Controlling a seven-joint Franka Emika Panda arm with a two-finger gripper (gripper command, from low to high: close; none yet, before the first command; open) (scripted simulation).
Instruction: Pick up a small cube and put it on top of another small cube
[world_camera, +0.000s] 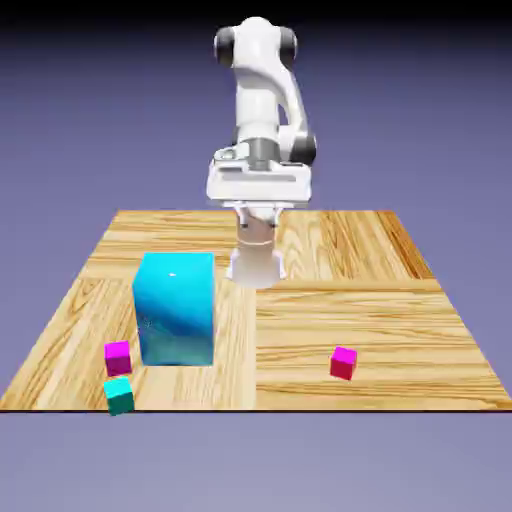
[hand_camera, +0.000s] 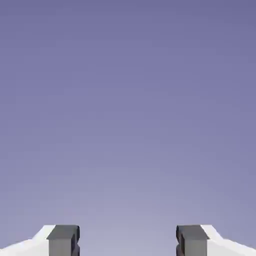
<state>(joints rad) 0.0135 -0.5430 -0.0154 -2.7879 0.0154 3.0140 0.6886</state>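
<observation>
The small teal-green cube with a cyan top rests at the table's front edge, at the exterior view's left. The other small cube, magenta on top with crimson sides, lies apart from it toward the exterior view's right. My gripper hangs high over the far middle of the table, well away from both cubes. In the hand view the gripper is open, its two grey fingertips stand wide apart with nothing between them, and only the blue-violet backdrop shows beyond. Neither cube appears in the hand view.
A large tall cyan block stands left of the table's middle. A tiny magenta-purple cube sits just in front of its left corner, close behind the teal cube. The wooden table ends right in front of the teal cube.
</observation>
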